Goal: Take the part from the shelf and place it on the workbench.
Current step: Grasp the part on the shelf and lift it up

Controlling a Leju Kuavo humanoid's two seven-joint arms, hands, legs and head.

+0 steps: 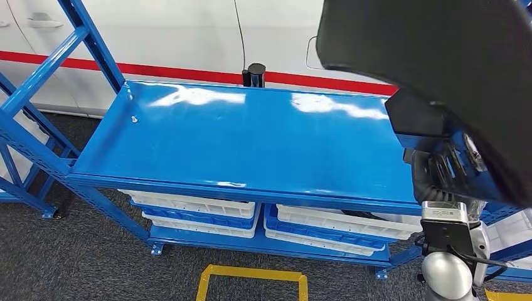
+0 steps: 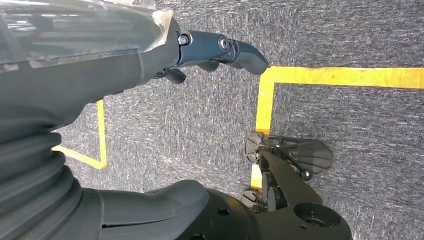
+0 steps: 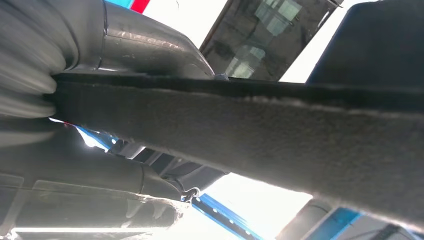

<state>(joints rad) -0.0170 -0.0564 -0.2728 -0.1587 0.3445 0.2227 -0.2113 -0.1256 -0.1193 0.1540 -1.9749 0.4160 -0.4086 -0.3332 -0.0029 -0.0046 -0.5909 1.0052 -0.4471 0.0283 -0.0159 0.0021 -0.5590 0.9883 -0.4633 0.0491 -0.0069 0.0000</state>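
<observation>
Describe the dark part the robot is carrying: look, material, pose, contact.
The black part is a large flat panel with a felt-like, fibrous surface and rounded edge. It is held up above the right end of the blue workbench, not touching it. The right hand grips it, thumb on one face and fingers on the other.

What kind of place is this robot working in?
Probably a factory or workshop floor, perhaps car assembly. A blue metal workbench stands over white parts bins, yellow tape marks zones on the grey carpet, and the right hand holds a large black felt-like part.
</observation>
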